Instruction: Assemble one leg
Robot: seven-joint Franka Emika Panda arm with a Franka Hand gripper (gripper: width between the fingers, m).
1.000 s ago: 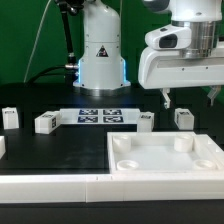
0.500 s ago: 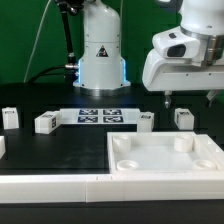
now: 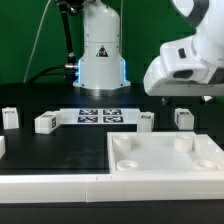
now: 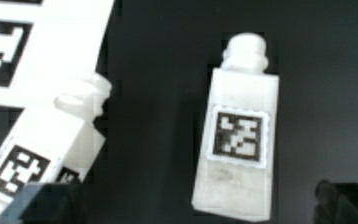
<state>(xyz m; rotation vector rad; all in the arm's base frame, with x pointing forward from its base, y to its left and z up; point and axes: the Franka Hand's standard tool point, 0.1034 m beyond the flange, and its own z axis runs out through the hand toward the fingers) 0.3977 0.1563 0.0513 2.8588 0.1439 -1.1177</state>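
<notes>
Several small white legs lie on the black table. In the exterior view they lie at the far left (image 3: 10, 117), left of centre (image 3: 45, 123) and on the right (image 3: 146, 121) (image 3: 183, 118). My gripper (image 3: 186, 72) hangs tilted above the two right ones, and its fingertips do not show clearly there. In the wrist view one leg (image 4: 238, 130) with a square marker tag and a round peg end lies between my two dark fingers (image 4: 48, 205). A second leg (image 4: 60, 125) lies beside it. The gripper (image 4: 202, 208) is open and empty, not touching the leg.
The large white tray (image 3: 165, 170) with round corner sockets fills the front right. The marker board (image 3: 98, 116) lies at the table's middle, and its corner shows in the wrist view (image 4: 7, 45). The robot base (image 3: 100, 55) stands behind it. A white strip (image 3: 50, 185) runs along the front.
The gripper hand has lowered slightly and tilted. Its fingers, seen hanging over the right legs before, no longer show clearly. The legs have not moved.
</notes>
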